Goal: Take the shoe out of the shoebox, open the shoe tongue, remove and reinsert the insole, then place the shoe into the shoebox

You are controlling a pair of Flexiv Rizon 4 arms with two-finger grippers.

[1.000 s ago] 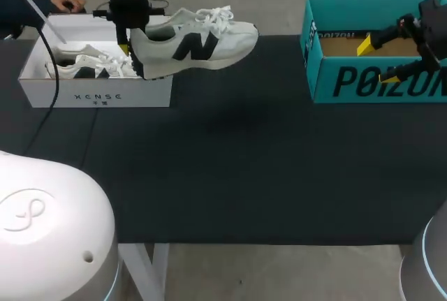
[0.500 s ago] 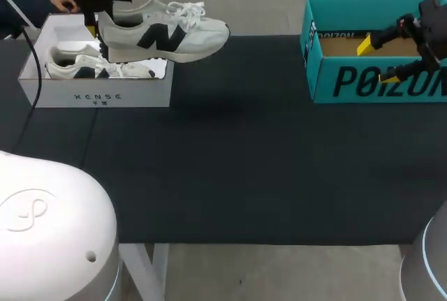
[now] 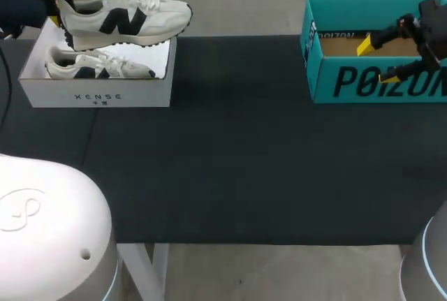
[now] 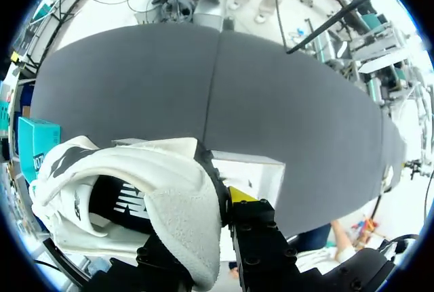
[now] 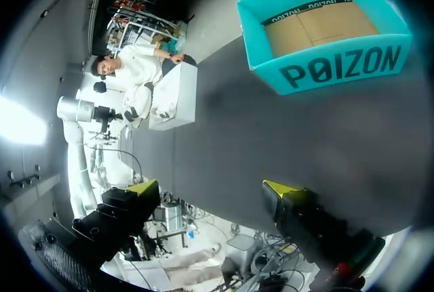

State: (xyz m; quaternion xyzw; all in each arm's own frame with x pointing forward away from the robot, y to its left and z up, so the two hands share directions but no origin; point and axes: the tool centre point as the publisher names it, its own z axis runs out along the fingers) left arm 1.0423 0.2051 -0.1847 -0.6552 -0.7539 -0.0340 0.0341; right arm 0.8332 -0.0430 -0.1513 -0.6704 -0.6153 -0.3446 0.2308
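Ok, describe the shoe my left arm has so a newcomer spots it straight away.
Find the white shoebox at the table's far left corner. The spare sneaker lies inside it; the held sneaker hangs above its far edge, heel pinched in the left gripper.

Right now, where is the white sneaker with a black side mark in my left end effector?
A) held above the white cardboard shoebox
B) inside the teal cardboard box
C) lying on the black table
A: the left end effector holds the white sneaker by its heel over the white cardboard shoebox.

The shoe (image 4: 135, 190) hides 1 fingertip of the left hand (image 4: 218, 209).
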